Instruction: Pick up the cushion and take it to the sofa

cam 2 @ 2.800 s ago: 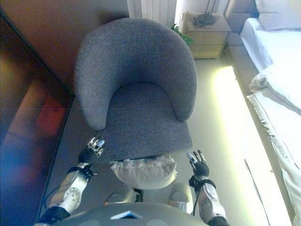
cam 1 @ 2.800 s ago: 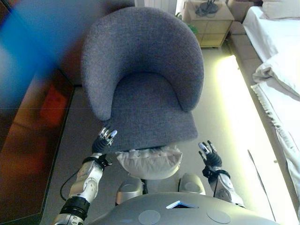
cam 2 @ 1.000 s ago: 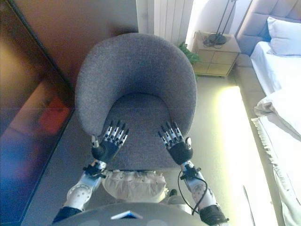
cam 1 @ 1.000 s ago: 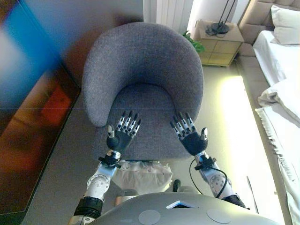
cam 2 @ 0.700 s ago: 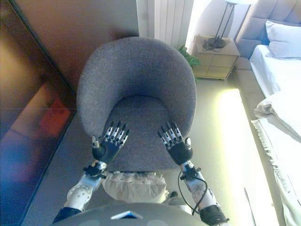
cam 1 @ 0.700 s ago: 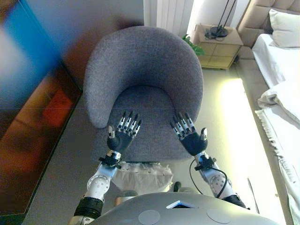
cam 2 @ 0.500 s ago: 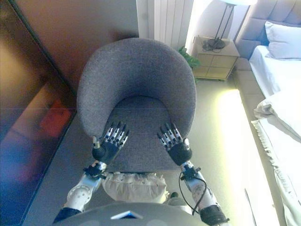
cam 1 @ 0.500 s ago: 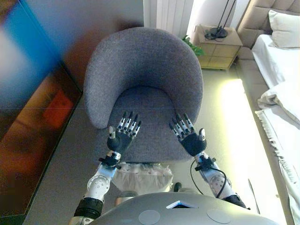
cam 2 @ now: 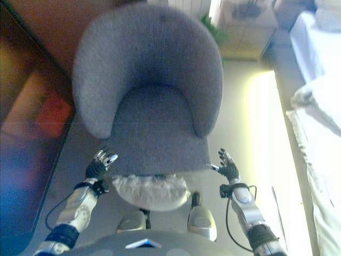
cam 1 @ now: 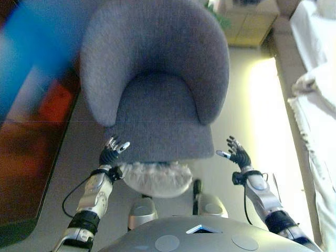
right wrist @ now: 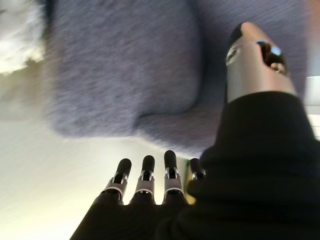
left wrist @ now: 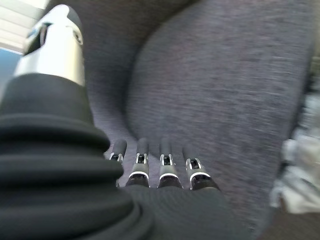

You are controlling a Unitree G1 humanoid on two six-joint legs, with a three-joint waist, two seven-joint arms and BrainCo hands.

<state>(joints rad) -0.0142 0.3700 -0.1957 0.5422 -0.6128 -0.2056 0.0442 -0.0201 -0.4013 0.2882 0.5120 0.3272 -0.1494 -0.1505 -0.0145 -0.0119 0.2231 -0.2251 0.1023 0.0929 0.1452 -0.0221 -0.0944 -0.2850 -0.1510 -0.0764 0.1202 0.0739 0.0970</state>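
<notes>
A white ruffled cushion (cam 1: 156, 178) lies on the floor against the front edge of the grey armchair (cam 1: 157, 115), just before my feet. My left hand (cam 1: 110, 154) is open at the cushion's left end, by the seat's front left corner. My right hand (cam 1: 237, 155) is open to the right of the seat's front corner, a gap away from the cushion. Neither hand holds anything. The left wrist view shows straight fingers (left wrist: 167, 167) before the seat, with the cushion (left wrist: 300, 165) at the edge. The right wrist view shows straight fingers (right wrist: 145, 172) and the cushion (right wrist: 17, 35) in a corner.
A bed (cam 1: 320, 94) with white bedding runs along the right. A wooden nightstand (cam 1: 252, 18) stands behind the armchair on the right. A dark glossy cabinet (cam 1: 26, 131) lines the left. A strip of pale floor (cam 1: 257, 121) lies between armchair and bed.
Both hands have shifted from over the armchair's seat to either side of the cushion and moved apart. The camera has tilted down, shifting the whole view.
</notes>
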